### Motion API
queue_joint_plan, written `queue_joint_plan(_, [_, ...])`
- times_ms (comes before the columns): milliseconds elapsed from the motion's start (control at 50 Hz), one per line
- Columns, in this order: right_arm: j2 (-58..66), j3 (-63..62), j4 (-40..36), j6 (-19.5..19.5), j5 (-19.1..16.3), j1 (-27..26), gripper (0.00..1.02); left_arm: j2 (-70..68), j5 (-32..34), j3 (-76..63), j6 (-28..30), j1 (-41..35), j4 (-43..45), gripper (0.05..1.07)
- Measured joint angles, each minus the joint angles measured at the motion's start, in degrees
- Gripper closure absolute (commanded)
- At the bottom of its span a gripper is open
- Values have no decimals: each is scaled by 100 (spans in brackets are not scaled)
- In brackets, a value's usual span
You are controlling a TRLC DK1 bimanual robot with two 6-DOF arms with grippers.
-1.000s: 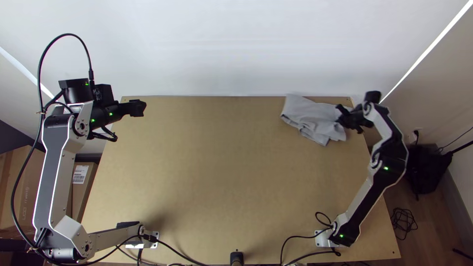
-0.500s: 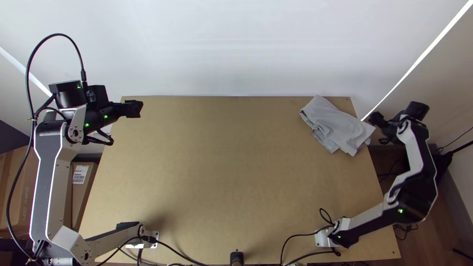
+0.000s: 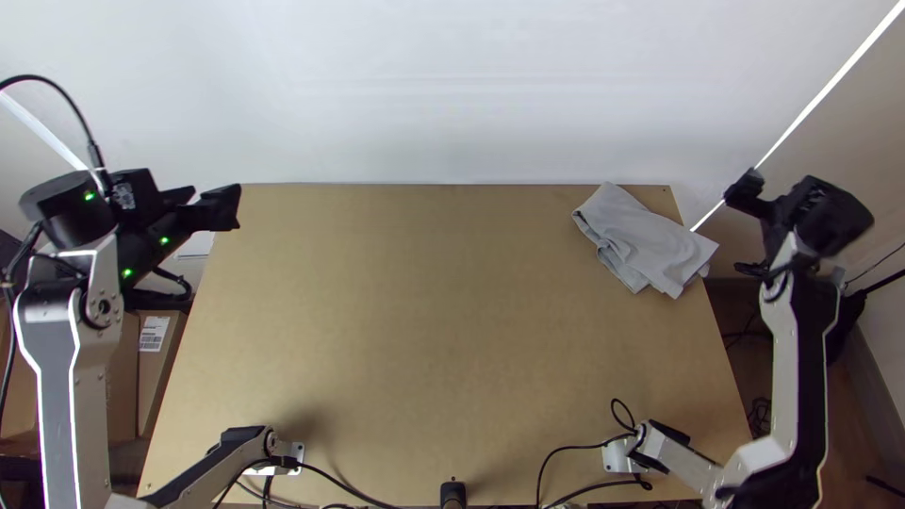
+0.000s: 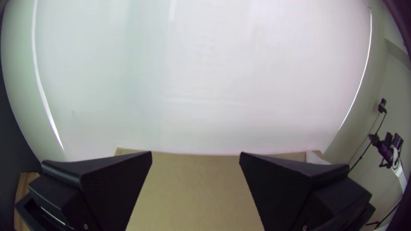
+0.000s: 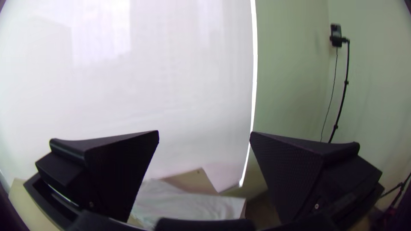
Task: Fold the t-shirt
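Lying in the far right corner of the wooden table (image 3: 424, 330), the grey t-shirt (image 3: 646, 240) is bunched into a compact, roughly folded bundle. Its upper surface is mostly smooth, with a few soft creases, while several layers show along the side facing the middle and near part of the table. One corner of the cloth pokes out past the table's right edge.

Just beyond that edge, to the right of the t-shirt and apart from it, is the right gripper (image 3: 745, 191). Its two wide black fingers are spread well apart, with nothing between them to hold. The right wrist view looks past them to the pale cloth and the table corner.

Well apart from the cloth, near the far left corner of the table, the left gripper (image 3: 215, 198) is likewise parted and empty, its black fingers facing each other across a broad gap.

Farther out, a white backdrop (image 3: 452, 90) rises behind the table's far edge. A cardboard box (image 3: 160, 368) with a white label stands at the left side, lower than the tabletop. Black cables (image 3: 353, 488) run along the near edge by the arm bases, and a coiled black cable (image 3: 760, 415) lies on the floor at the right.
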Motion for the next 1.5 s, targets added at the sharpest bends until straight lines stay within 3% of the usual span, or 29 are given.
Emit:
queue_joint_plan(140, [-1252, -815, 2048, 131, 0, 42, 4, -479, -363, 0, 0, -129, 308, 9])
queue_joint_plan(320, [-2120, -964, 2352, 125, -33, 260, 4, -1327, -662, -472, 2, -94, 1152, 9])
queue_joint_plan(560, [-2992, -1464, 2798, 107, -92, 693, 4, -3416, -728, -2983, 2, 15, 3558, 9])
queue_joint_plan(800, [-4299, -2575, 3305, 109, -114, 997, 4, -4948, -728, -4745, 0, 15, 4767, 9])
queue_joint_plan(1000, [-5403, -3866, 3305, 107, -131, 1180, 4, -6133, -723, -6168, 0, 13, 4736, 9])
queue_joint_plan(1200, [-6496, -4999, 3309, 46, -308, 1495, 4, -6238, -730, -6889, -323, 127, 4572, 9])
queue_joint_plan(1380, [-6662, -5869, 3200, 46, -328, 1624, 4, -6238, -728, -7775, -769, 125, 4669, 9])
queue_joint_plan(1500, [-6673, -6498, 3213, 46, -293, 2031, 4, -6238, -726, -8417, -922, 15, 4771, 9])
